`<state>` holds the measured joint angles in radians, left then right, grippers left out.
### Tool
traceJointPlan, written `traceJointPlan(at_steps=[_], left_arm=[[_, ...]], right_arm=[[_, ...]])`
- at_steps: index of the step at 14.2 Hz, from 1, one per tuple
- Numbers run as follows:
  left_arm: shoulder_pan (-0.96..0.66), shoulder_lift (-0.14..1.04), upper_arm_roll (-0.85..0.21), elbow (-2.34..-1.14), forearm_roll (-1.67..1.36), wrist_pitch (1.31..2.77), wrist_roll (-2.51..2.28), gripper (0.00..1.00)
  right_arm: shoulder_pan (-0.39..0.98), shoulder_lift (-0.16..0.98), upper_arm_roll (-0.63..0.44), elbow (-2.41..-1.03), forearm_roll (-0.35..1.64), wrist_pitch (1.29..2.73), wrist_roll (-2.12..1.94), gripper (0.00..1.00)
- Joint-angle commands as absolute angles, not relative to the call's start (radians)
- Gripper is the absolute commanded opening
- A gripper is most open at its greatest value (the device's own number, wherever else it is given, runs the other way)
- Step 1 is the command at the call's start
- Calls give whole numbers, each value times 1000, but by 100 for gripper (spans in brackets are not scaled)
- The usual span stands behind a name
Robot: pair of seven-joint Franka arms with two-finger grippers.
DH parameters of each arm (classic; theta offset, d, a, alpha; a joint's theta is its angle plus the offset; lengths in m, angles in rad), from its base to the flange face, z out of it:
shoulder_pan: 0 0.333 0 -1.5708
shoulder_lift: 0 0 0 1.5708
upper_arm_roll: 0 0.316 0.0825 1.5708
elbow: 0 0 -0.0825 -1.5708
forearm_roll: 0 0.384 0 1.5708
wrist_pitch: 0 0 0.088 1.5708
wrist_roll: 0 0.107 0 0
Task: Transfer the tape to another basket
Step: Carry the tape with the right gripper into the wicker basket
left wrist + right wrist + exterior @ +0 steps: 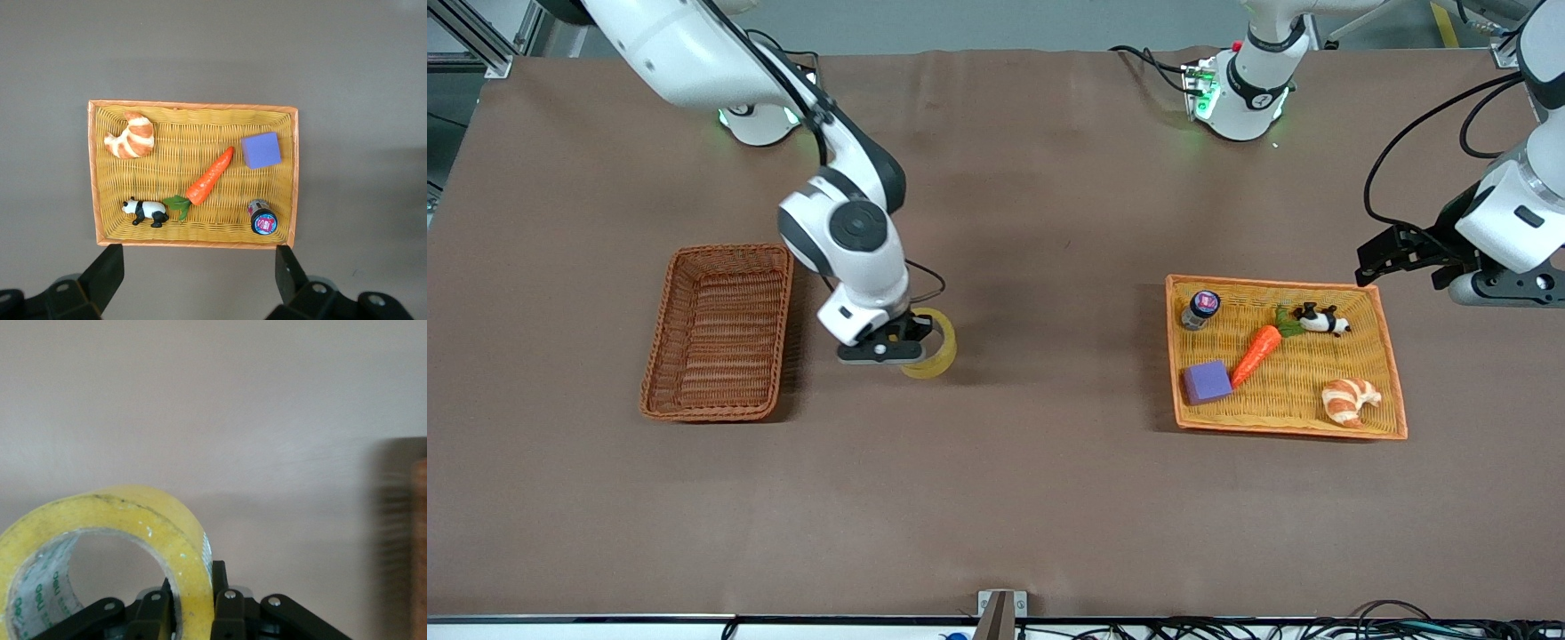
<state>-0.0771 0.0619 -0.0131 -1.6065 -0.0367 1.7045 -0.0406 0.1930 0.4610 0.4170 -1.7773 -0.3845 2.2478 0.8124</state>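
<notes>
At the right arm's end of the table lies the narrow rectangular reddish-brown wicker basket (719, 331) with raised woven sides, nothing inside it, resting flat on the brown table cloth (996, 498). Just beside it, toward the middle of the table, the right gripper (889, 342) has its two black fingers (227, 613) clamped on the wall of the ring-shaped roll of translucent yellowish packing tape (932, 345), one finger inside the hole and one outside, as the right wrist view shows; the roll (100, 553) stands on edge in that grip, well clear of the bare cloth below. Nothing lies between the tape and the reddish-brown basket except a strip of bare cloth, though the right arm's white wrist stands over that strip. A wide stretch of bare cloth follows, and then, toward the left arm's end of the table, the wider, flatter orange-yellow woven basket (1392, 356), which holds a small dark jar with a pink label (1201, 308), a purple foam block (1207, 382), an orange toy carrot with green leaves (1258, 352), a black-and-white toy panda (1321, 319) and a toy croissant (1350, 400). The left gripper (1383, 262) waits above the table by that basket's corner, its fingers (103, 273) spread wide and holding nothing.
</notes>
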Motion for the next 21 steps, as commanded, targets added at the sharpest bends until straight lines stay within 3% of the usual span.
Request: traceJointPlan(at_steps=[1,6,10,12,16,21], left_arm=[[-72,71,-20,-1598,-35,1703,-51,100],[-66,72,-20,-1598,-35,1703,-51,100],[-66,72,-20,-1598,-35,1703,-51,100],[-64,72,-18,-1595,-35,1703,-51,100],[-61,69,-17,-1586,-34,1703,-51,100],[-61,69,-20,-1569,8,1712,-49,100]], right_arm=[[152,327,407,-1798,-330,2128,775,0],[152,172,104,-1812,-126,2002,343,0],[150,164,-61,-1879,-114,2011,117,0],[150,149,-97,-1972,-112,2093,83,0],[150,115,-138,-2245,-112,2422,29,0],[150,123,-166,-2397,-113,2600,-26,0]])
